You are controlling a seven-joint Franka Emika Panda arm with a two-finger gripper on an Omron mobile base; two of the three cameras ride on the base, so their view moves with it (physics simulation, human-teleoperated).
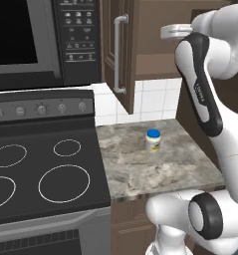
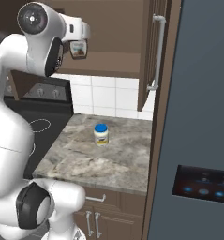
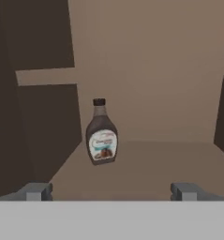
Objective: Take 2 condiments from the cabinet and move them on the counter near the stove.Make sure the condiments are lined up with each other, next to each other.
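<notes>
Reaching up into the dark brown wooden wall cabinet (image 1: 121, 55), the white arm stands over the grey-beige marbled stone surface (image 2: 90, 159) beside the black glass-top stove (image 1: 41, 174), where the white jar with blue lid (image 1: 153, 140) already stands. Second fetch looks in hand: the gripper (image 3: 112, 190), fingers spread wide and empty, faces the dark brown bottle with dark cap (image 3: 101, 133) upright on the cabinet shelf (image 3: 146, 168), apart from it. Next move likely calls for advancing, centring the bottle between the fingers, then closing.
</notes>
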